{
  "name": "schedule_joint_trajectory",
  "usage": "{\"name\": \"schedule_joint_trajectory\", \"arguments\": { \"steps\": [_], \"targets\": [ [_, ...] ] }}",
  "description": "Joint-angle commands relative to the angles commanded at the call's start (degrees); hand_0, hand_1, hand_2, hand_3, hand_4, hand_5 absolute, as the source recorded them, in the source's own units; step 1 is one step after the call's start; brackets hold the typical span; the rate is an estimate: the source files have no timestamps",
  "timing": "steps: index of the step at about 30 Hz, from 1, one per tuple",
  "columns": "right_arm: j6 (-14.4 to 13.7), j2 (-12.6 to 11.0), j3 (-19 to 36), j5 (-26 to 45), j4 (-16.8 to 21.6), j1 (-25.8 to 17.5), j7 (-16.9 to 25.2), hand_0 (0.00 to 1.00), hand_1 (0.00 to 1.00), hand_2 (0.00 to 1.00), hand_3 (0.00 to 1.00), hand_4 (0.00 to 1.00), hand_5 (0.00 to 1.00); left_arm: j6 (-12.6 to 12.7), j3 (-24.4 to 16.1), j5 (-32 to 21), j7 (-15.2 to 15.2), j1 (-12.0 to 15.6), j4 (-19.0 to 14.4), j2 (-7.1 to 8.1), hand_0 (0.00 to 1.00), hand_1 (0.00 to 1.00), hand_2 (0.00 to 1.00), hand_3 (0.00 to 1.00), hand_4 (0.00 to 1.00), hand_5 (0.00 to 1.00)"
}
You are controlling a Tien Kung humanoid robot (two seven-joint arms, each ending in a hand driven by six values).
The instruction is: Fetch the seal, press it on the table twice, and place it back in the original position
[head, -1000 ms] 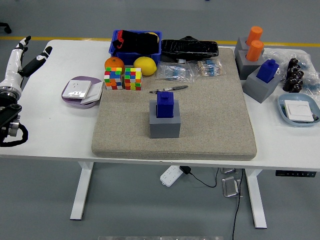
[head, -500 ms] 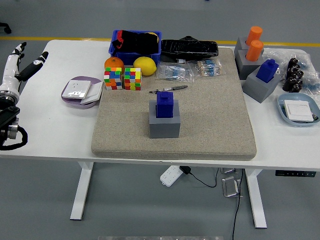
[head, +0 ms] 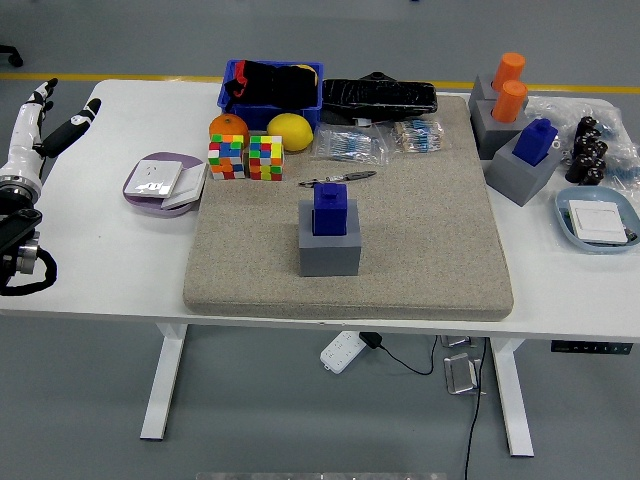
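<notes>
Head view: blue seal (head: 330, 208) seated upright in its grey holder (head: 329, 249) at the middle of a beige mat (head: 420, 250) on the white surface (head: 110, 260). At far left, just off the surface's edge and well apart from the seal, left hand (head: 45, 120) raised with fingers spread, gripping nothing. On the mat's back left corner, two colour cubes (head: 246, 157) side by side, an orange (head: 228, 126) and a lemon (head: 290, 131) near a blue bin (head: 270, 95). At right, a second blue seal (head: 536, 141) in a grey block, two orange-topped ones (head: 509, 85) behind it.
</notes>
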Motion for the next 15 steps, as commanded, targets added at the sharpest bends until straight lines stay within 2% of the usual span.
{"name": "schedule_joint_trajectory", "arguments": {
  "steps": [15],
  "targets": [
    [0.0, -0.3, -0.1, 0.3, -0.2, 0.4, 0.1, 0.817, 0.726, 0.723, 0.679, 0.775, 0.577, 0.0, 0.9, 0.1, 0.1, -1.0, -0.1, 0.02, 0.998, 0.998, 0.995, 0.989, 0.789, 0.551]
  ]
}}
